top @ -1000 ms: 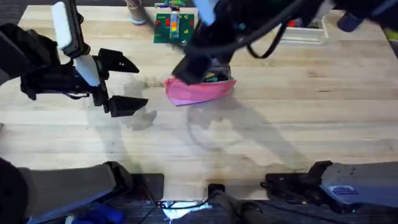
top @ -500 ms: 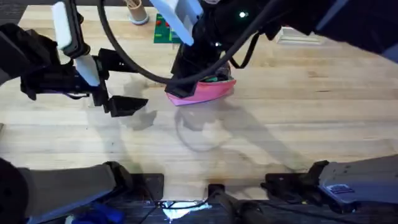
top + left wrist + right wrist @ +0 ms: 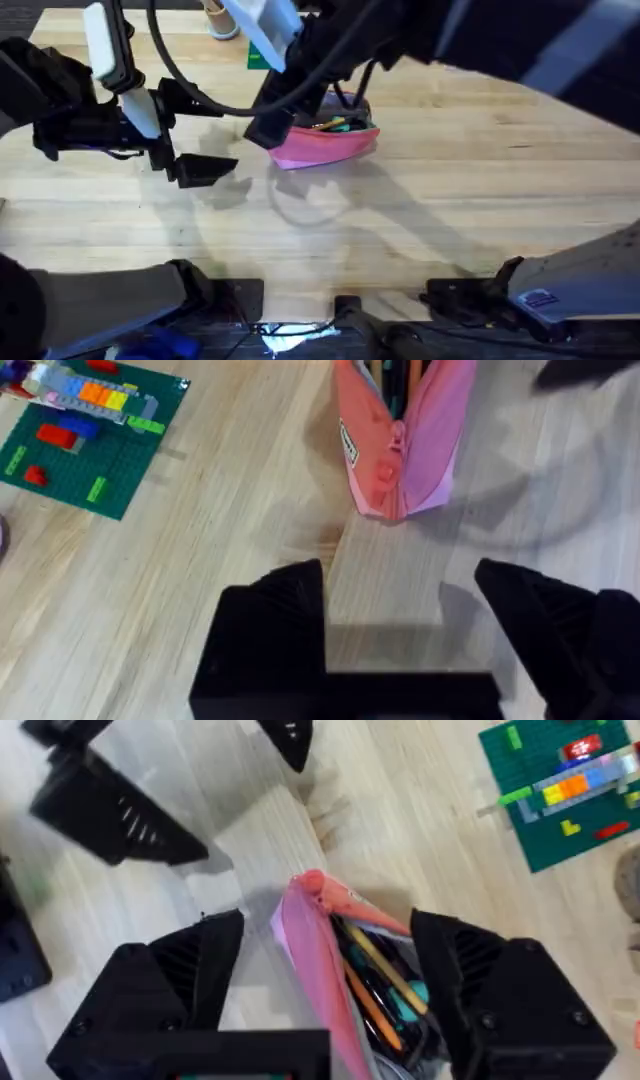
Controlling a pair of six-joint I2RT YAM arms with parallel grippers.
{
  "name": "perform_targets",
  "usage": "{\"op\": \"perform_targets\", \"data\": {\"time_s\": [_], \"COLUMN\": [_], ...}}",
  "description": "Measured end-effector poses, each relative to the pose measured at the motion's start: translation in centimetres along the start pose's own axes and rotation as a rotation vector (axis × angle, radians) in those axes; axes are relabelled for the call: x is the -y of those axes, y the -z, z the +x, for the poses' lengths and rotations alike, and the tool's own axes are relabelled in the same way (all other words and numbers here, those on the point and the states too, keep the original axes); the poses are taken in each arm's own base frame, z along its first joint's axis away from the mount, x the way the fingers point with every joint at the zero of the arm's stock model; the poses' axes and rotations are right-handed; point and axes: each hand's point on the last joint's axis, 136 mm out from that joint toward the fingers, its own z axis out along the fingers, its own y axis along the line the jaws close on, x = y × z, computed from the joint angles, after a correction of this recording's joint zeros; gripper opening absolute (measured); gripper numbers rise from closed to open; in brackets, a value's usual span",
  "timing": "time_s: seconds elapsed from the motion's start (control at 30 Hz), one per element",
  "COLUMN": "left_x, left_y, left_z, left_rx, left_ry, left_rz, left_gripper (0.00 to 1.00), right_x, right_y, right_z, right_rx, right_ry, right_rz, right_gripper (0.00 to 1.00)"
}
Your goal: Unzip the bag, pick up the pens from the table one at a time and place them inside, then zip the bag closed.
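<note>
Right wrist view: the right tool [image 3: 320, 982], spread, straddles the open pink pouch [image 3: 310, 955], pens [image 3: 375, 985] inside, likely before zipping; left tool [image 3: 385, 610] waits spread above the tabletop [image 3: 450, 200].

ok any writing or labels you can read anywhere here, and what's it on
No text can be read in these views.
The pink bag has a small tag on its side, with print too small and blurred to read.
The right arm's base has a sticker, also blurred.
The green brick plate shows no lettering.
</note>
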Motion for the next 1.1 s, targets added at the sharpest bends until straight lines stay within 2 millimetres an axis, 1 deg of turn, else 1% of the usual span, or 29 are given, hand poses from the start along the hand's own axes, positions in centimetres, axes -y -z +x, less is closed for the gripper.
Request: {"op": "perform_targets", "data": {"time_s": [0.1, 0.33, 0.53, 0.9, 1.1], "left_x": [0.0, 0.0, 0.0, 0.0, 0.0], "left_y": [0.0, 0.0, 0.0, 0.0, 0.0], "left_z": [0.0, 0.0, 0.0, 0.0, 0.0], "left_rx": [0.0, 0.0, 0.0, 0.0, 0.0], "left_ry": [0.0, 0.0, 0.0, 0.0, 0.0], "left_rz": [0.0, 0.0, 0.0, 0.0, 0.0], "left_gripper": [0.95, 0.95, 0.95, 0.95, 0.951], "right_x": [0.1, 0.1, 0.2, 0.1, 0.0], "right_y": [-1.3, -3.1, -4.5, -7.7, -8.5], "right_z": [0.1, 0.7, 1.1, 2.5, 2.9], "right_rx": [-0.007, -0.037, -0.054, -0.107, -0.119], "right_ry": [-0.036, -0.073, -0.055, 0.017, 0.033], "right_rz": [-0.002, -0.011, -0.017, -0.038, -0.043], "right_gripper": [0.996, 0.996, 0.996, 0.996, 0.994]}}
